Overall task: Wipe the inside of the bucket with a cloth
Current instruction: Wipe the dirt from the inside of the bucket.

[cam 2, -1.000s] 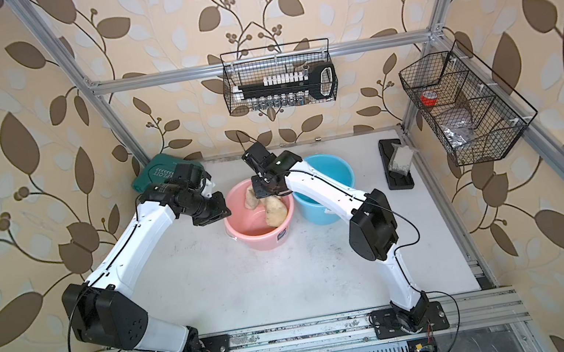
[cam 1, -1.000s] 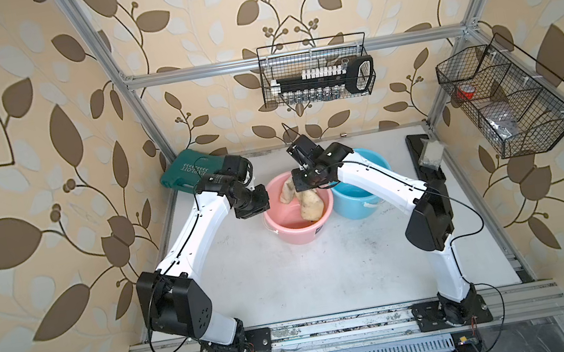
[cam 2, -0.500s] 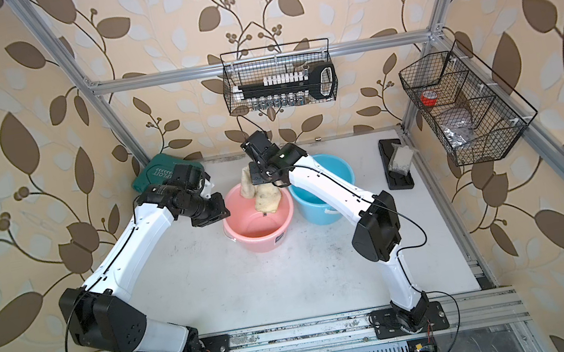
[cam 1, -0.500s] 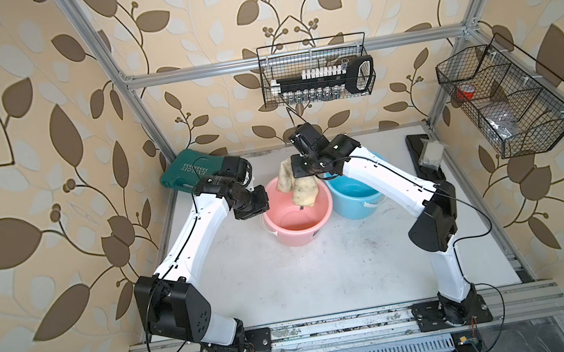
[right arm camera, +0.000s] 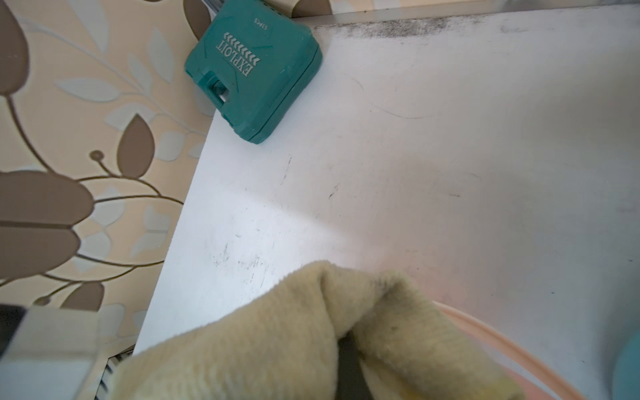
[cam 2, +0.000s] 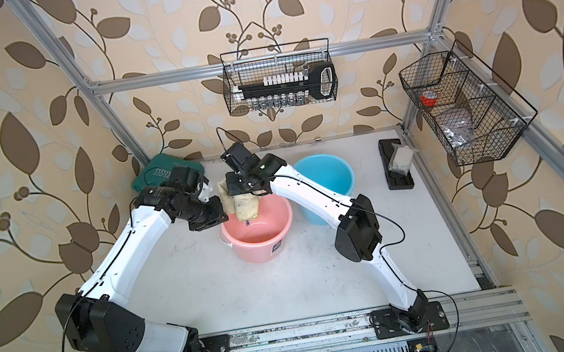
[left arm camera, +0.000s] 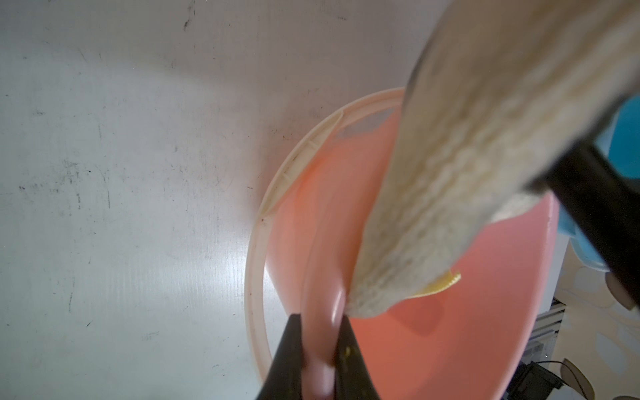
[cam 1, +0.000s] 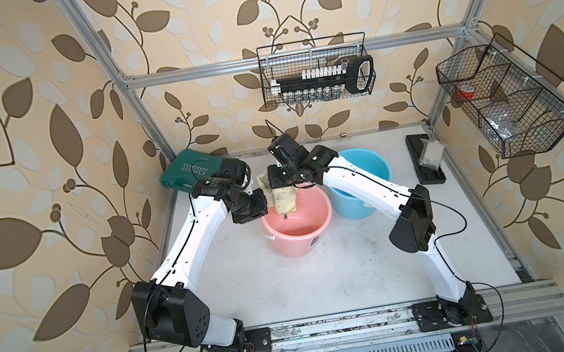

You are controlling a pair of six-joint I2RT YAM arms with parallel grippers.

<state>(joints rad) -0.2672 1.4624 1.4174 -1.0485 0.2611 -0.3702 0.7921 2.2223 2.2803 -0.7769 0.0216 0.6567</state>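
The left claw (left arm camera: 320,330) pinches the rim of the pink bucket (cam 1: 295,244) while the right claw (cam 1: 280,182) grips the dangling cloth (cam 1: 285,200), which could snag that rim and tip it.

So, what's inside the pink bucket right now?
In the pink bucket the visible floor looks bare. The cloth, held by the right pincer, hangs over the opening and covers part of the far wall. The left pincer grips the rim.

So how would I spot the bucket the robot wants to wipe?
Look at the white table. Two buckets stand side by side near its back. Yours is the pink bucket, under the hanging cloth; the blue bucket has none.
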